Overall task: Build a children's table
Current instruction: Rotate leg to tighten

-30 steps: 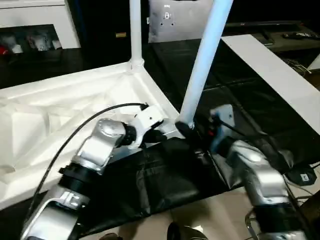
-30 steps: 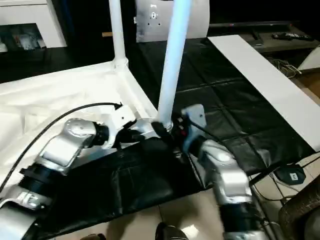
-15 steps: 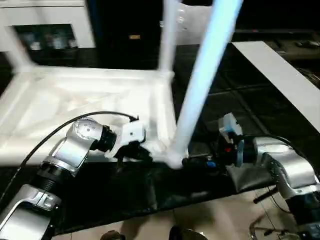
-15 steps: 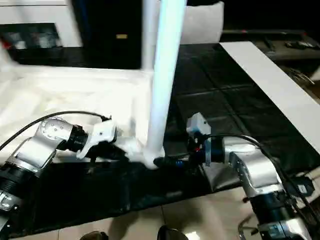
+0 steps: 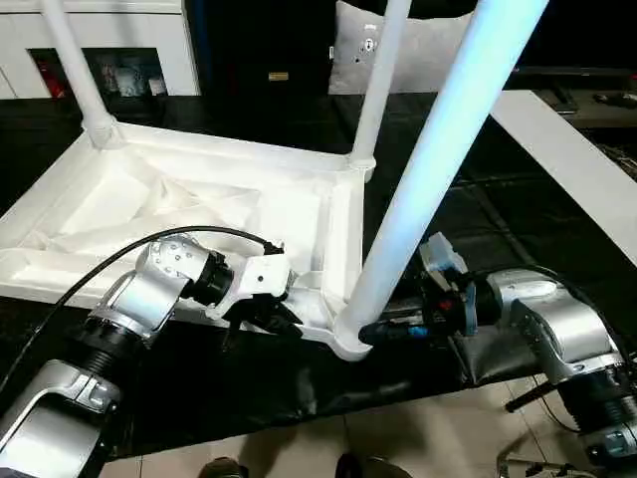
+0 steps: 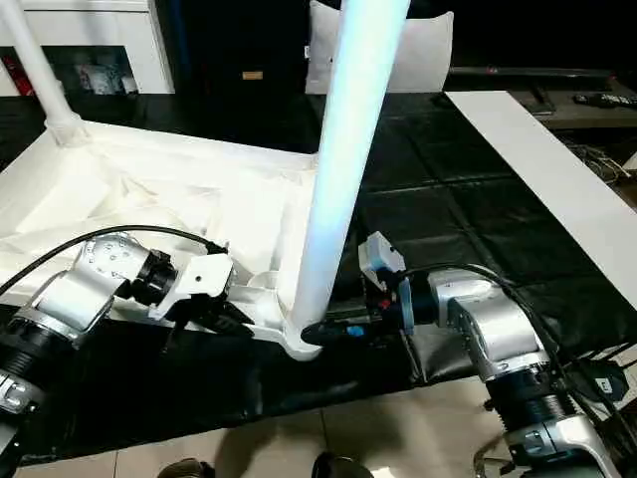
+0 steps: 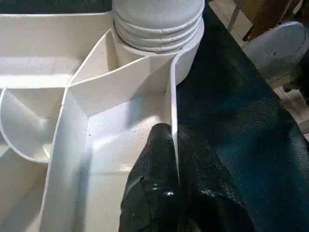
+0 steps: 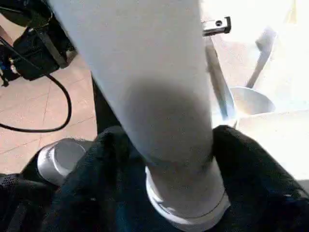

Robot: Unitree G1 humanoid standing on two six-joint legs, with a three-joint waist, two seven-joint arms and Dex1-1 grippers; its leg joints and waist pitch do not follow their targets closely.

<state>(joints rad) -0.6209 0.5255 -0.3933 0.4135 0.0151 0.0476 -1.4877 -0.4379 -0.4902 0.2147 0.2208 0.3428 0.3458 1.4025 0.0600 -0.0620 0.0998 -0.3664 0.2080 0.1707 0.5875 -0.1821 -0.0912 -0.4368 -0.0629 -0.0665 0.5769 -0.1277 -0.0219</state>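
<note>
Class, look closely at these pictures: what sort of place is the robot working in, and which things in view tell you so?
Probably a living room used as a workspace: a cushion at the back, a white shelf unit, a tiled floor, and a black mat under the upturned children's table.

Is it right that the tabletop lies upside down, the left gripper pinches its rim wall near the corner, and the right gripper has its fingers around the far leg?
Not quite. The right gripper has its fingers around the near leg, low at the corner socket, as the right wrist view shows. The rest holds: the tabletop lies upside down, and the left gripper pinches its rim wall.
</note>
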